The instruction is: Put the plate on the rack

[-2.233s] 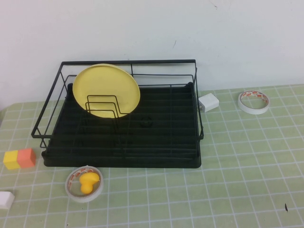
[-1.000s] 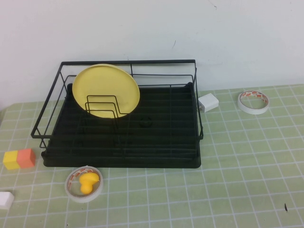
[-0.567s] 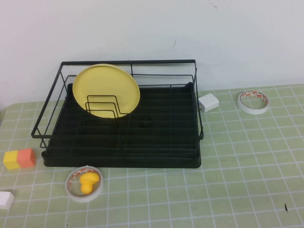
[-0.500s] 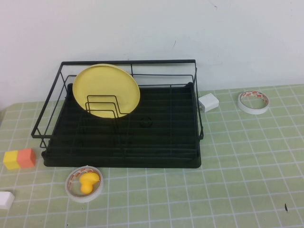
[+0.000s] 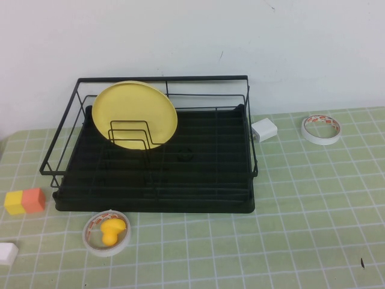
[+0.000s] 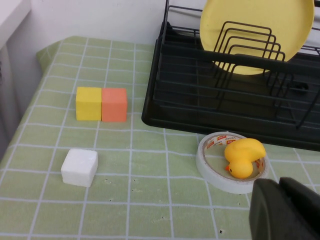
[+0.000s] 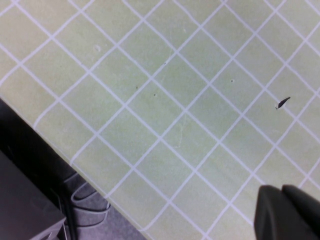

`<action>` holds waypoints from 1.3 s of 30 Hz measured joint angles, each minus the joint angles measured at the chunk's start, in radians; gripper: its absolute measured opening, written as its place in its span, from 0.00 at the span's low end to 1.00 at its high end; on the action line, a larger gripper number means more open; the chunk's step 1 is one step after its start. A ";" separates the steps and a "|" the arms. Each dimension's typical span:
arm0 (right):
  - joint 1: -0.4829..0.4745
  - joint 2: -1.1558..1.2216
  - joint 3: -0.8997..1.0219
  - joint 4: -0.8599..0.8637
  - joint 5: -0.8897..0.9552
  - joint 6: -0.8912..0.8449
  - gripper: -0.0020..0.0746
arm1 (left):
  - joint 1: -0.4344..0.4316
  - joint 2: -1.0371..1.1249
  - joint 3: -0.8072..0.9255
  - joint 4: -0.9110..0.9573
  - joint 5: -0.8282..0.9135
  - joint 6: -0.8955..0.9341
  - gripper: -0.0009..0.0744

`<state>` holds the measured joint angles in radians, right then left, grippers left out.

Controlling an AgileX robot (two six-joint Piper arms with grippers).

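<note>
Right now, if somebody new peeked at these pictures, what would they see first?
Probably the plate, big and yellow, standing on edge among the wire loops at the back left of the rack. Next, the little yellow duck sitting inside a white tape ring on the table just in front of the rack. The left gripper is shut, near the duck; the right gripper is shut over the table's edge.

Test bench: gridded mat (image 5: 313, 198), toy blocks (image 5: 24, 201).

Matt, smooth yellow plastic plate (image 5: 134, 114); thin black wire rack (image 5: 161, 78) over a ribbed tray; checked cloth-like surface (image 5: 301, 198).
</note>
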<state>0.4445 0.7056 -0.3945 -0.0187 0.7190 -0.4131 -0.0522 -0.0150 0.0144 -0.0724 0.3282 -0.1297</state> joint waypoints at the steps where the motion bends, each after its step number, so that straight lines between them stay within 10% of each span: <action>1: 0.000 0.000 0.000 0.000 0.000 0.000 0.03 | 0.000 0.000 0.000 0.000 0.000 0.000 0.01; 8: -0.042 -0.097 0.000 0.008 -0.005 0.000 0.03 | 0.000 0.000 0.000 0.000 0.000 0.000 0.01; 24: -0.492 -0.667 0.338 0.070 -0.409 0.014 0.03 | 0.000 0.000 0.000 0.000 0.002 0.000 0.01; 39: -0.517 -0.718 0.414 0.076 -0.368 0.038 0.03 | 0.000 0.000 0.000 0.000 0.002 0.000 0.01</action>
<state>-0.0729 -0.0125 0.0198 0.0572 0.3507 -0.3751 -0.0522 -0.0150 0.0144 -0.0724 0.3299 -0.1297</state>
